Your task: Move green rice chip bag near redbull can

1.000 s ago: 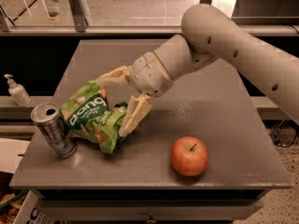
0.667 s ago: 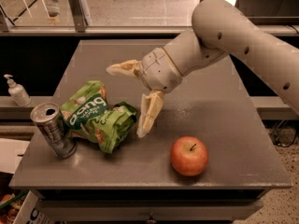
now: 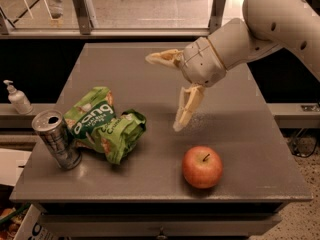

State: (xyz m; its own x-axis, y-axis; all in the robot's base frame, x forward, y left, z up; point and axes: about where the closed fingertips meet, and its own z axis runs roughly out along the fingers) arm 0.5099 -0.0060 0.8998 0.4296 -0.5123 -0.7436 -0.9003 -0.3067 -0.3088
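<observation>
The green rice chip bag lies crumpled on the grey table at the left, its left edge against the redbull can. The can stands near the table's front left corner, upright. My gripper is open and empty, raised above the table's middle, to the right of the bag and well apart from it. One finger points left, the other hangs down towards the table.
A red apple sits at the front right of the table. A white pump bottle stands on a ledge off the table's left side. A railing runs behind the table's far edge.
My gripper has stayed wide open and drawn back from the bag, up and to the right. The bag stays next to the can.
</observation>
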